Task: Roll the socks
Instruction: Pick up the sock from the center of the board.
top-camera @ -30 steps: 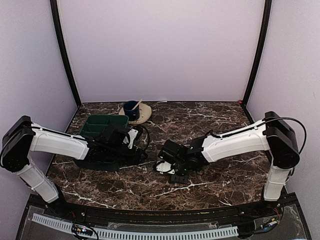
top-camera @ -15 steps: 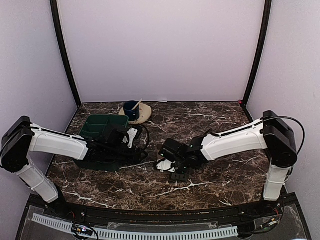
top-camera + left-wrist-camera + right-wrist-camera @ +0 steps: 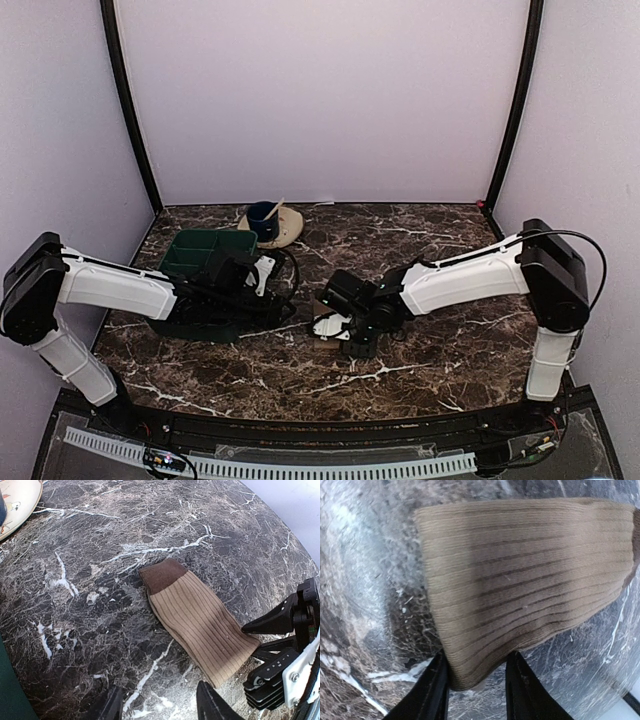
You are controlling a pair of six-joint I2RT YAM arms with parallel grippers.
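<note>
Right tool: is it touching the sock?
Touching. The right wrist view shows the near end of the sock sitting between both fingers of the right tool. Each finger is against the cloth, with no gap showing.

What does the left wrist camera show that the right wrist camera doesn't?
Only the left wrist view: the saucer, the open left end effector, and the right end effector seen from outside. Only the right wrist view: a close look at cloth bunched between its fingers. Both: the tan ribbed sock on the marble table.
</note>
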